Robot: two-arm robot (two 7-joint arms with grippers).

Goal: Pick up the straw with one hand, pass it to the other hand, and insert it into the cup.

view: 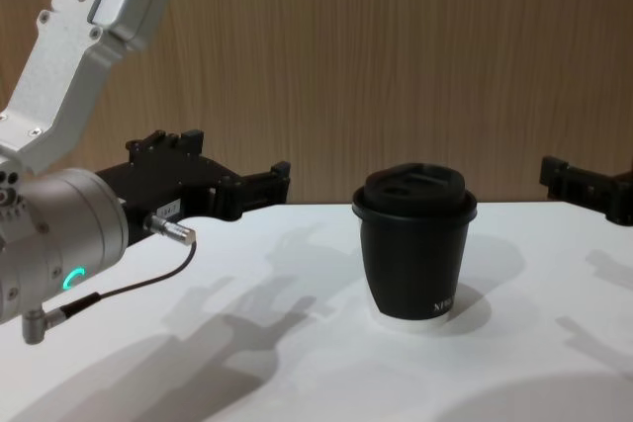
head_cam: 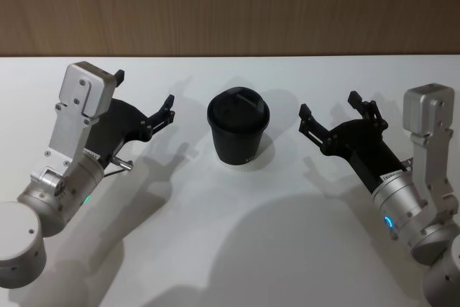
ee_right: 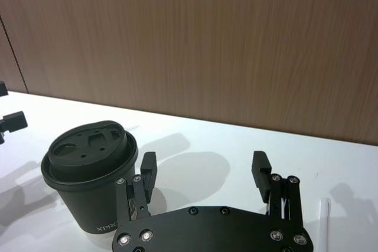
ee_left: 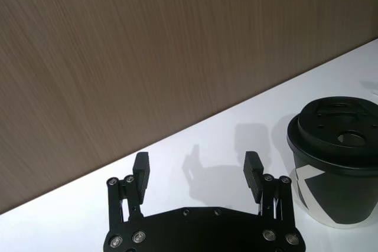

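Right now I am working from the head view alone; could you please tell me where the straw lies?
Observer: The straw lies flat on the table beside the right tool, on the side away from the cup.
Operator: Thank you. Is there a hole to take it?
Observer: Yes, the left wrist view shows a round opening in the cup's lid.
Operator: And how high is the other arm held?
Observer: In the chest view, the left tool hangs open above the table, about level with the lid.
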